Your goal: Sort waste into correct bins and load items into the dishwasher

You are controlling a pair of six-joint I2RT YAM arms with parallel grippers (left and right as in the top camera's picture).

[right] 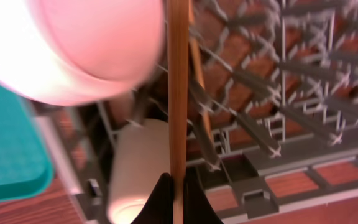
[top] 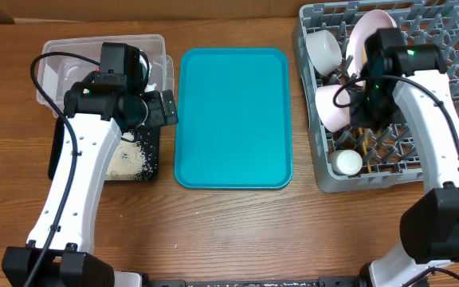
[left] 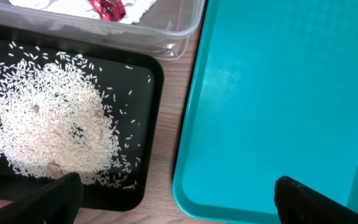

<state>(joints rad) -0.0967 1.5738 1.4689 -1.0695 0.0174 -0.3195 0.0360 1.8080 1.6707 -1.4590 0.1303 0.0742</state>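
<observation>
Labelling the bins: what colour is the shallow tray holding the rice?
The tray is black, clearest in the left wrist view.

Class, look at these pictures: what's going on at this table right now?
A clear-up is under way. The right gripper pinches a chopstick at the dish rack, which already holds a plate, bowls and a cup. The left gripper hangs open above the black tray, where rice lies spread; the tub beside it holds a napkin and red wrapper.

No text, label, brand or number can be read in any view. The surfaces that show carry no legible marks.
</observation>
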